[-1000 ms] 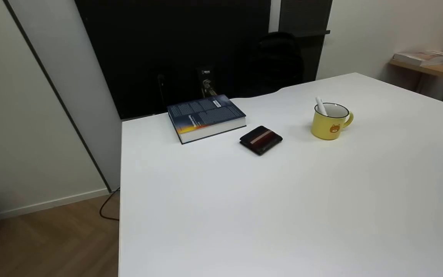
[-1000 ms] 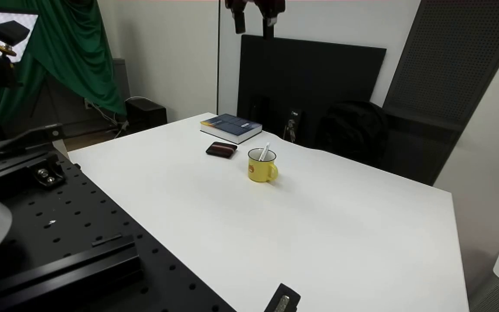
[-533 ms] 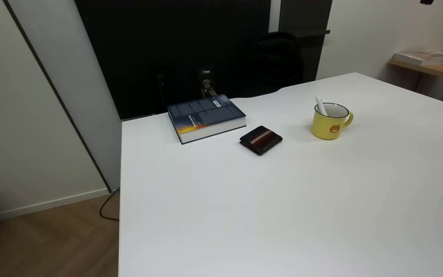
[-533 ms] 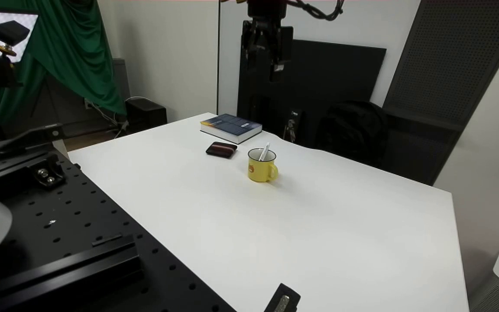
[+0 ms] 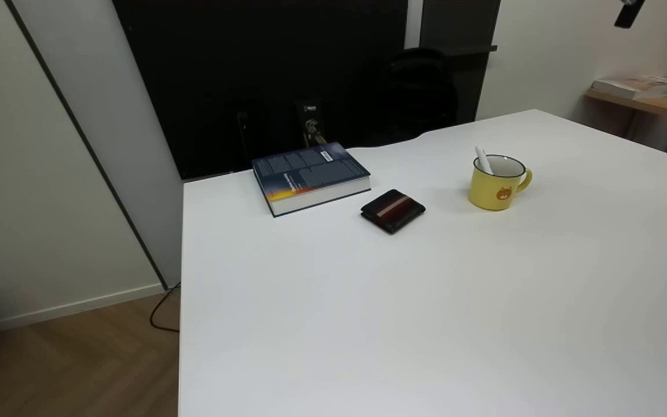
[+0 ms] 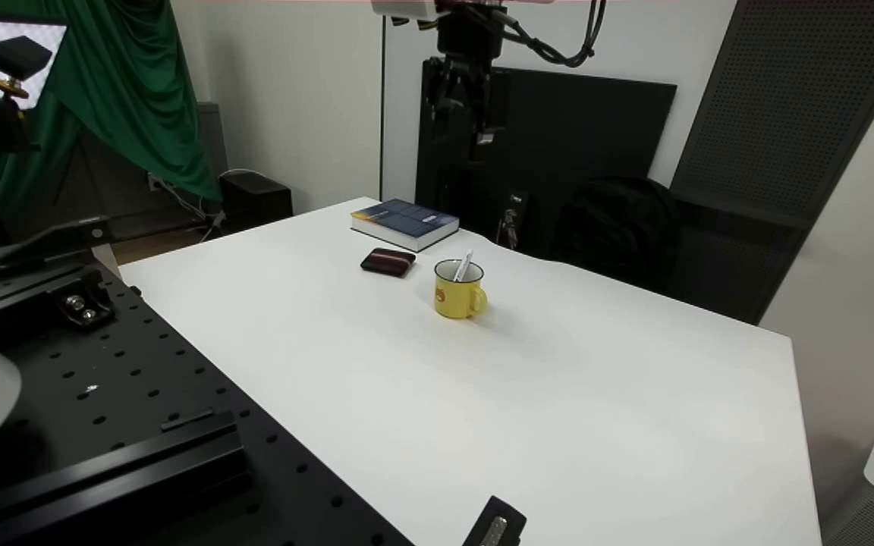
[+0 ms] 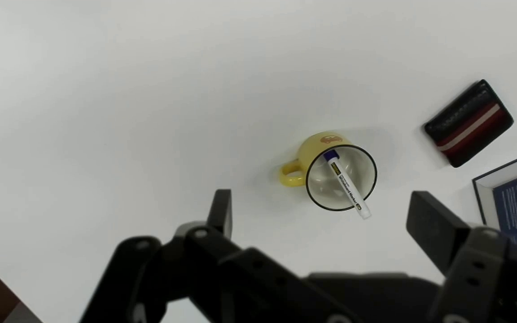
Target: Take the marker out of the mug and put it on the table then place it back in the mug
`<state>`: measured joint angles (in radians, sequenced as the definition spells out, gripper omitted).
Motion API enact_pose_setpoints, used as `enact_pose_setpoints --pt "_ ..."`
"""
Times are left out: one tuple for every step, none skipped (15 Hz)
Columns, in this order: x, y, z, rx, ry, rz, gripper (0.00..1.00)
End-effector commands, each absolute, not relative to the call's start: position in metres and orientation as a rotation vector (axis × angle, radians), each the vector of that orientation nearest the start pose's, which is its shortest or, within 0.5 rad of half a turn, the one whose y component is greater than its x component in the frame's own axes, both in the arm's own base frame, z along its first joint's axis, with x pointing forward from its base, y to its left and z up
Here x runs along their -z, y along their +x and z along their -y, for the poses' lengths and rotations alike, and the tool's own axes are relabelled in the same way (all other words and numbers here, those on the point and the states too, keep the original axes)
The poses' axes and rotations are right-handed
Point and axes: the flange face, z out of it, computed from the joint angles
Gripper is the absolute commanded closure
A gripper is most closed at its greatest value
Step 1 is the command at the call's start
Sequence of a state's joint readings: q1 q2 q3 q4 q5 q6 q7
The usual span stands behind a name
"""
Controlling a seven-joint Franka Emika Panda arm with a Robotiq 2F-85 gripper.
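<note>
My gripper (image 7: 321,202) hangs spread wide and empty above the tabletop (image 6: 482,409) while the marker (image 7: 346,181) leans in the mug (image 6: 454,301), so I judge lifting out, laying down and returning all remain.

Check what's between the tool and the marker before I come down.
Nothing visible: the wrist view shows the marker uncovered, leaning in the mug, with the open tool apart from both.

A thick blue book (image 5: 310,171) lies near a dark wallet (image 5: 393,211) striped red and cream, while green cloth (image 6: 133,98) hangs in folds beside a wall (image 6: 293,91).
</note>
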<state>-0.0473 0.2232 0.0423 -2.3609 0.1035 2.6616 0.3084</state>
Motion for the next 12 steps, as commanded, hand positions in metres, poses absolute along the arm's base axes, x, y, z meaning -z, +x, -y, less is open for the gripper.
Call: enact_pose_setpoints --pt "-0.234 0.531 0.006 0.080 -3.015 -0.628 0.00" --pt "-0.229 0.538 0.006 0.065 -3.018 -0.627 0.00" --pt "-0.222 0.548 0.005 0.047 -3.022 -0.629 0.00" --pt "-0.217 0.555 0.004 0.034 -3.024 -0.632 0.00" --pt "-0.209 0.566 0.002 0.013 -3.031 -0.631 0.00" --pt "-0.202 0.575 0.002 0.002 -3.037 -0.633 0.00" --pt "-0.193 0.587 0.000 -0.017 -3.041 -0.637 0.00" --pt "-0.184 0.598 -0.001 -0.034 -3.051 -0.645 0.00" --pt "-0.176 0.609 -0.002 -0.049 -3.055 -0.647 0.00" --pt "-0.167 0.620 -0.003 -0.068 -3.065 -0.647 0.00" --pt "-0.159 0.630 -0.006 -0.082 -3.072 -0.647 0.00" --pt "-0.150 0.640 -0.009 -0.099 -3.076 -0.646 0.00"
